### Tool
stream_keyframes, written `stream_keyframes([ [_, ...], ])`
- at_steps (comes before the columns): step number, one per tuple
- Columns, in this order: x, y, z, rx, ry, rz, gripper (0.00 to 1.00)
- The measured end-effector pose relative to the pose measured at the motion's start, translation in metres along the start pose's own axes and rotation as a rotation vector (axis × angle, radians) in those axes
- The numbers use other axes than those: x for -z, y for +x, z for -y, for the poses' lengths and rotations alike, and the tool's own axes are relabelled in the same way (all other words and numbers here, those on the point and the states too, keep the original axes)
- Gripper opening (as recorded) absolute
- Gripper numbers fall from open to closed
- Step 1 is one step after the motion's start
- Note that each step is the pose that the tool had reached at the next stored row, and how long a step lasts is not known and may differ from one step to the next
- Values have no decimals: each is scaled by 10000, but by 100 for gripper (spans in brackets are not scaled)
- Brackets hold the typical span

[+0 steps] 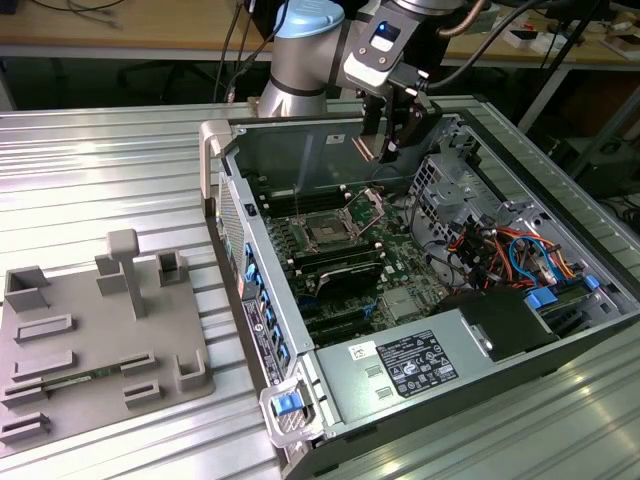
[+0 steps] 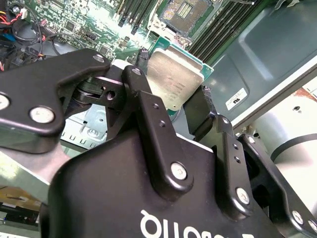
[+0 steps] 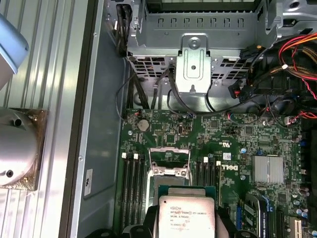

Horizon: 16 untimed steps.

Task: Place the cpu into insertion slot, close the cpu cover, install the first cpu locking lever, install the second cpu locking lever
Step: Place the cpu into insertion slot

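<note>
My hand (image 2: 171,94) pinches the cpu (image 2: 174,72) by its edges, clear of the insertion slot (image 2: 185,12); landing tilted or offset could damage both.

Ribbed metal table (image 1: 100,170) carrying 2 loose items.
Open computer case (image 1: 255,300) lies on its side at the exterior view's right. Grey moulded holder tray (image 1: 95,315) lies flat at that view's left, just beside the case.
</note>
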State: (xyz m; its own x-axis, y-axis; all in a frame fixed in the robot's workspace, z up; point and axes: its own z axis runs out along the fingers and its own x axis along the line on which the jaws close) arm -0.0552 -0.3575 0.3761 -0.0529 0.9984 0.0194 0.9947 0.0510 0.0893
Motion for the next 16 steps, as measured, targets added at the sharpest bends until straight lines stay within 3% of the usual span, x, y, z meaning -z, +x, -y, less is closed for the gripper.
stream_keyframes([
  [16,-74,-2,7,0,0,0,54],
])
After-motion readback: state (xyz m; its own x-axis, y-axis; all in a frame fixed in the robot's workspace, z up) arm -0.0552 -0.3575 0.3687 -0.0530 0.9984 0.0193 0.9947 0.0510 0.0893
